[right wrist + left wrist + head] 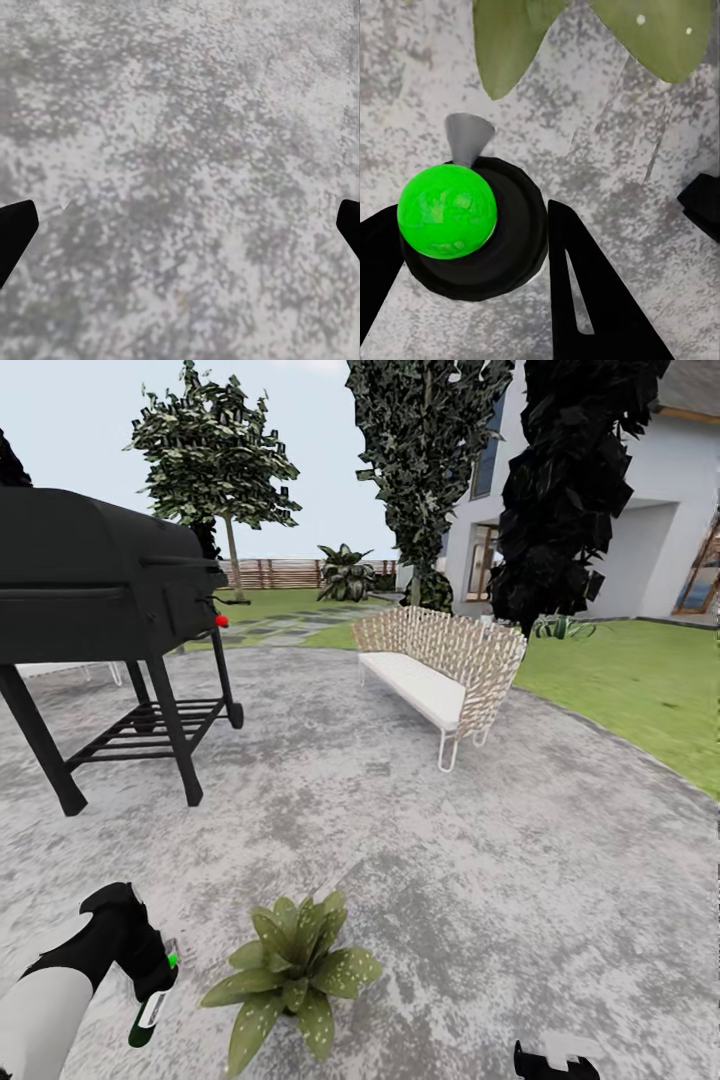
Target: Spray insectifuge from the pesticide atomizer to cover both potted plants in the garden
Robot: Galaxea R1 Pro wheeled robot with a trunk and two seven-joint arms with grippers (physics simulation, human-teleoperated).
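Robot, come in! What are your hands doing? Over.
Left gripper shut on atomizer. Right gripper open over patio. Plant beside atomizer, nothing between.

Right tool [556,1062] cut by frame edge; plant pot hidden.

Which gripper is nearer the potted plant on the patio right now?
Left. The left gripper, holding the spray bottle, sits just beside the potted plant. The right gripper is farther off on the plant's other side, at the head view's bottom edge.
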